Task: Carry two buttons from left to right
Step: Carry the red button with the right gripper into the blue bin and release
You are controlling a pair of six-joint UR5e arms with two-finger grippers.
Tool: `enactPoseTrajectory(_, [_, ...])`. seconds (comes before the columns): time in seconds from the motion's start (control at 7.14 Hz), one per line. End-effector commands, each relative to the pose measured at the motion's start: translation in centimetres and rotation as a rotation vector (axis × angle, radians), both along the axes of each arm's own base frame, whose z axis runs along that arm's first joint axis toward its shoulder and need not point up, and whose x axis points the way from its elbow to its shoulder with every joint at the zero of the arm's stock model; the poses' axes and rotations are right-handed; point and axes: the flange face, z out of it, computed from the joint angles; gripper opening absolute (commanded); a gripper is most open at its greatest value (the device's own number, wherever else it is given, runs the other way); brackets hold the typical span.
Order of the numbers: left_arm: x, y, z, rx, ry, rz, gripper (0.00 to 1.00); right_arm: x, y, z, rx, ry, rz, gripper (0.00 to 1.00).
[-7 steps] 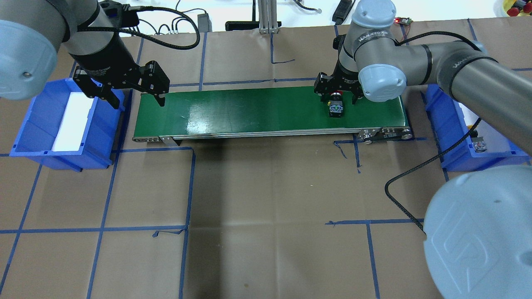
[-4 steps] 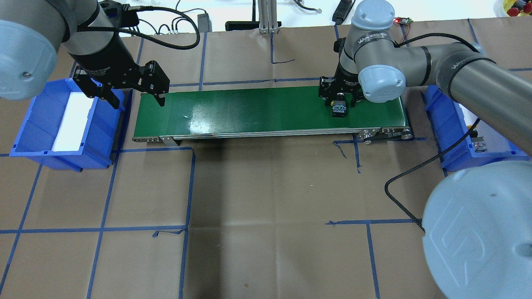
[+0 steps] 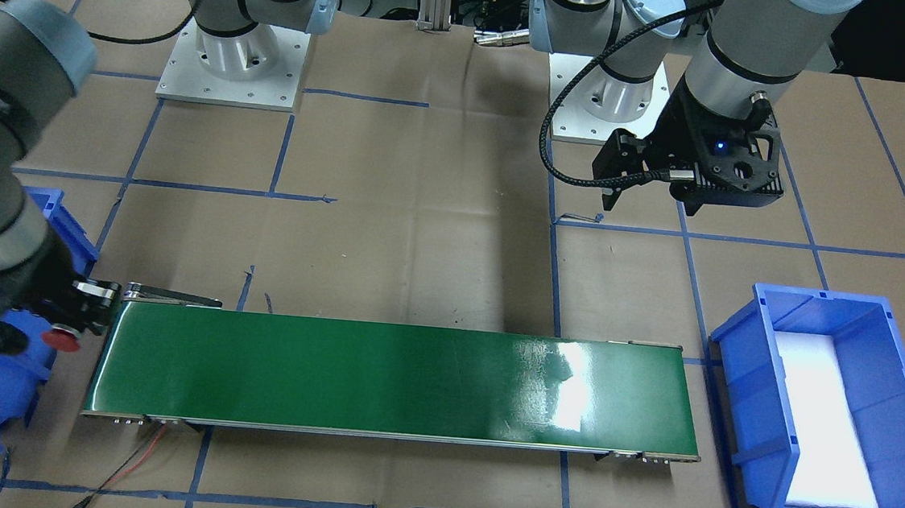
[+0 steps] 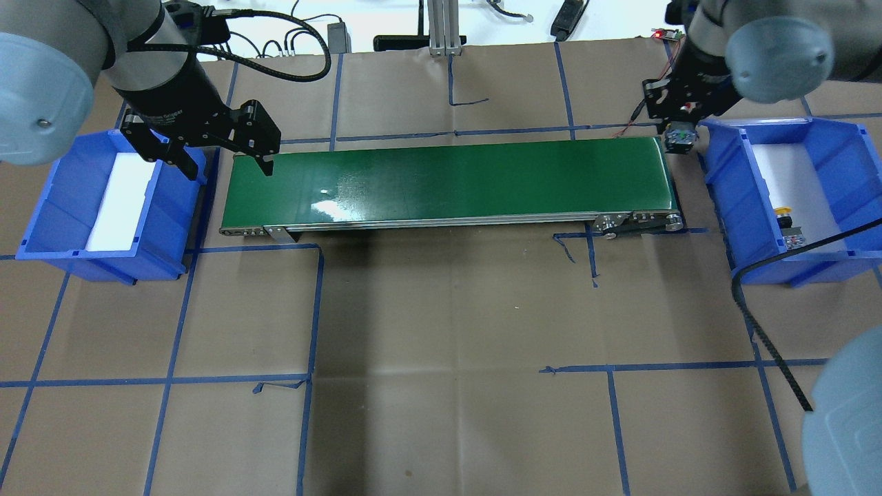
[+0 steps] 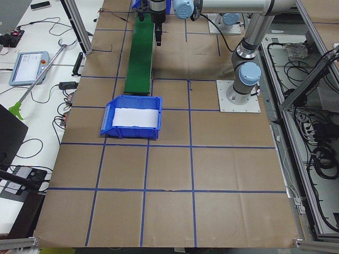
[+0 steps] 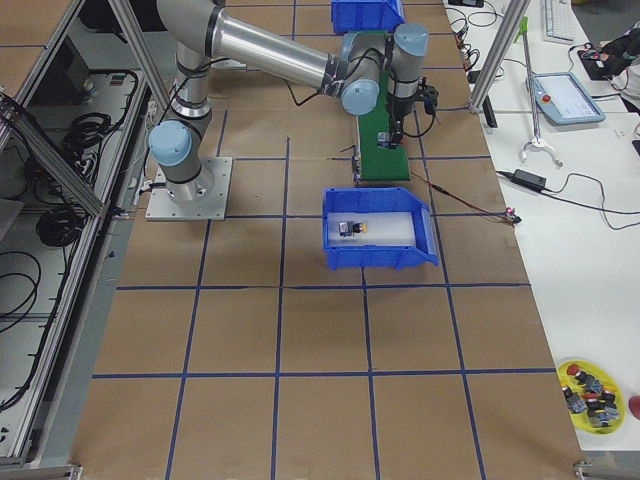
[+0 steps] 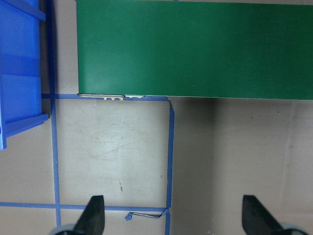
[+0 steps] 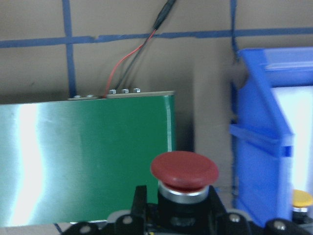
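In the upper right of the overhead view, the right gripper (image 4: pixel 679 131) pinched the red button (image 4: pixel 680 140) by its black body. Its wrist view showed the red cap (image 8: pixel 184 169) sticking out forward. The button hung just past the right end of the green belt (image 4: pixel 448 179), over the narrow strip of worktop (image 4: pixel 448 344) between the belt's end and the left wall of the right bin (image 4: pixel 725 203). That wall's rim was just beside the gripper.

The yellow button (image 4: pixel 783 214) lay on its side on the white liner in the lower part of that bin, well apart from the gripper. White liner stretched between them.

In the upper left of the overhead view, the left gripper (image 4: pixel 227 169) hovered with its jaws spread wide, one fingertip over the right wall of the left bin (image 4: pixel 58 207) and the other over the belt's left end. A broad stretch of papered worktop crossed by blue tape lines spread below the belt.

A second earlier the right gripper had stood spread around the red button, which then lay on the belt short of its right end. By 0.4 s ago it had pressed shut on it. Since then it had carried the button off the belt to the bin's edge. The left gripper had not moved.
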Motion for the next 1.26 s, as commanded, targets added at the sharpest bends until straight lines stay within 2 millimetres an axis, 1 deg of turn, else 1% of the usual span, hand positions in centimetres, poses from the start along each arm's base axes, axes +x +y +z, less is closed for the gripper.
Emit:
enactPoseTrajectory(0.0, [0.0,0.0,0.0,0.001,0.0,0.0,1.0,-11.0,-0.5,4.7,-0.026,0.03,0.095,0.04])
enactPoseTrajectory(0.14, [0.0,0.0,0.0,0.001,0.0,0.0,1.0,-15.8,-0.1,3.5,-0.01,0.017,0.096,0.04])
enactPoseTrajectory(0.28, [0.0,0.0,0.0,0.001,0.0,0.0,1.0,-18.1,-0.6,0.3,0.029,-0.002,0.122,0.04])
enactPoseTrajectory(0.42, [0.0,0.0,0.0,-0.001,0.0,0.0,1.0,-19.1,-1.3,-2.4,0.062,-0.023,0.139,0.04])
enactPoseTrajectory(0.56, [0.0,0.0,0.0,-0.001,0.0,0.0,1.0,-19.5,-1.4,-4.8,0.096,-0.042,0.139,0.04])
enactPoseTrajectory(0.7, [0.0,0.0,0.0,-0.001,0.0,0.0,1.0,-20.1,-1.2,-6.9,0.11,-0.051,0.13,0.04])
enactPoseTrajectory(0.84, [0.0,0.0,0.0,-0.001,0.0,0.0,1.0,-20.2,-0.9,-8.6,0.088,-0.036,0.132,0.04])
enactPoseTrajectory(1.12, [0.0,0.0,0.0,-0.001,0.0,0.0,1.0,-19.7,-0.3,-13.3,0.078,-0.031,0.139,0.04])
